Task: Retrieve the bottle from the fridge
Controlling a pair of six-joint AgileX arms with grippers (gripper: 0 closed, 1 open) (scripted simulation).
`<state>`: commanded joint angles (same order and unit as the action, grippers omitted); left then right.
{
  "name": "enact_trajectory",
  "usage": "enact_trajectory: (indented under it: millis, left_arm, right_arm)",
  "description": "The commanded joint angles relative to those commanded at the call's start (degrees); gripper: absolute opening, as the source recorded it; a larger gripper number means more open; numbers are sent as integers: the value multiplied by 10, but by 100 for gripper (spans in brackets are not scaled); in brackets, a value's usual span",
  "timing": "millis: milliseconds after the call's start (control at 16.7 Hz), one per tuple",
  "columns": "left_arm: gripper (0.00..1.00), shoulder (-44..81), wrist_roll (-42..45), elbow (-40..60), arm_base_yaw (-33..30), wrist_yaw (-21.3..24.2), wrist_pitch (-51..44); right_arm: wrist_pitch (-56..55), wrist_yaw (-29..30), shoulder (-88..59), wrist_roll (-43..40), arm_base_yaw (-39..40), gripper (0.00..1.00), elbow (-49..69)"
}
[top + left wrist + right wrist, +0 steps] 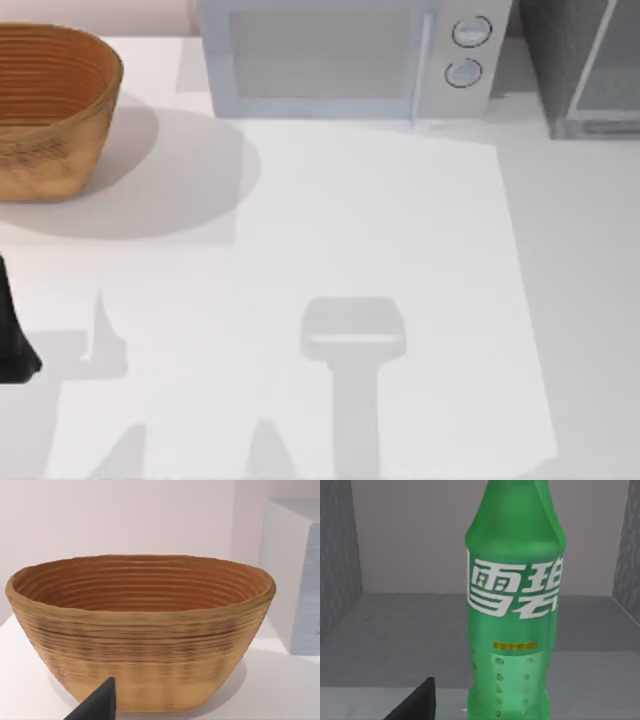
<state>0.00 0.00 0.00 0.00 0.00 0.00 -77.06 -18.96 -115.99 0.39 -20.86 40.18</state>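
The green bottle (512, 605) stands upright on the fridge's grey inner floor (395, 630), very close in the right wrist view, with white lettering on its label; its cap is cut off by the picture's edge. A dark part of my right gripper (417, 702) shows just beside the bottle's base, with a small gap between them. In the top view the fridge (560, 60) stands at the table's far right corner, its pale-framed glass door panel (610, 70) beside it. My left gripper (97, 705) is parked at the table's left edge (12, 340), facing the basket.
A woven brown basket (45, 105) sits at the far left of the table; it is empty in the left wrist view (140, 630). A light grey microwave (350, 55) with two round knobs stands at the back, left of the fridge. The white table (350, 230) spreads in front.
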Motion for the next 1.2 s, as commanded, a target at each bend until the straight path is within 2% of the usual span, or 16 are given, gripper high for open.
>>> enact_trajectory:
  millis: [300, 660, 1020, 1200]
  left_arm:
    - [100, 0, 0, 0, 0, 0, 0]
    - [100, 0, 0, 0, 0, 0, 0]
    - [100, 0, 0, 0, 0, 0, 0]
    - [100, 0, 0, 0, 0, 0, 0]
  right_arm:
    - [68, 43, -37, 0, 42, 100, 94]
    - [73, 43, -42, 0, 42, 100, 103]
    - [132, 61, -108, -1, 59, 100, 232]
    - [147, 65, -118, -1, 64, 100, 253]
